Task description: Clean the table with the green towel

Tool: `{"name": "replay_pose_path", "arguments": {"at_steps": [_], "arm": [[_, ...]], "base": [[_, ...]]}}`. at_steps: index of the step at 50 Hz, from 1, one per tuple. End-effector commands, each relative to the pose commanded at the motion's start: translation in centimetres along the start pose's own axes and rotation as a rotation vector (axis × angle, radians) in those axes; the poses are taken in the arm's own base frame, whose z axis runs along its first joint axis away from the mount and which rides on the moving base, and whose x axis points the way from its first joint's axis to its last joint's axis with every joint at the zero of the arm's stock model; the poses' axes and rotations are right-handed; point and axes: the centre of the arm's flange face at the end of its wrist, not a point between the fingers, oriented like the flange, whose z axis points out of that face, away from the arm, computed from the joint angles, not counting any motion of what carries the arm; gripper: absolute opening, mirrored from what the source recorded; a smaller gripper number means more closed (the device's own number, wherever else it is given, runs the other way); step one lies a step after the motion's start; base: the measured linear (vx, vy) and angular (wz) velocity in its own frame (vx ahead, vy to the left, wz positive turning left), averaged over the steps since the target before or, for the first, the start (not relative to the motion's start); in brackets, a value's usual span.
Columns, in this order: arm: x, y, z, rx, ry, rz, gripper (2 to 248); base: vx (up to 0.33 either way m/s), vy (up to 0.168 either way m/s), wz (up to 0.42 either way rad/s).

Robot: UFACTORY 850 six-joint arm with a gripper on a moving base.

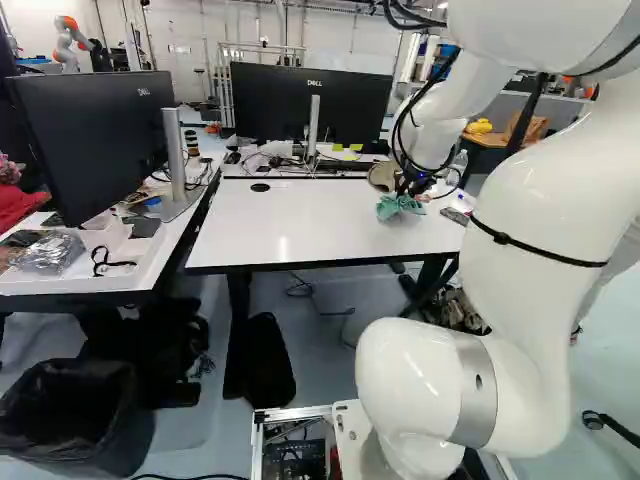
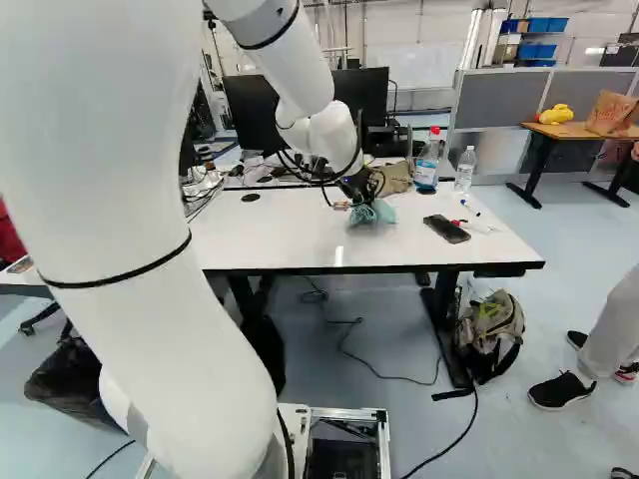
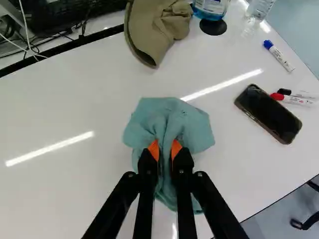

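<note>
End effector pinches green towel, fingertips clearest in wrist view.

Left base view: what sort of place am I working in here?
Probably a robotics lab with office desks: another robot stands at the back, large monitors stand on the desks, and in the right base view grey partitions divide the room.

Logos on monitors; label on bottle (small print).

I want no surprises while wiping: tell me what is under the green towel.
The green towel, pinched in the pincer, is held above the white tabletop, which shows around its edges. Anything the towel covers cannot be seen.
</note>
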Motion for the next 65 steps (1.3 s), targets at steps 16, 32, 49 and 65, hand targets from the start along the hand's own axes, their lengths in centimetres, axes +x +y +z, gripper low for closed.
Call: {"name": "replay_pose_path", "arguments": {"at_steps": [16, 32, 49, 65], "arm": [[-0.6, 0.0, 2.1, 0.000, -0.038, 0.000, 46], [-1.3, 0.0, 4.1, 0.000, -0.075, 0.000, 46], [-1.4, 0.0, 4.6, 0.000, -0.084, 0.000, 46], [-1.6, 0.0, 4.6, 0.000, -0.096, 0.000, 46]], "base": [[0.000, 0.000, 0.000], [0.000, 0.000, 0.000], [0.000, 0.000, 0.000], [0.000, 0.000, 0.000]]}}
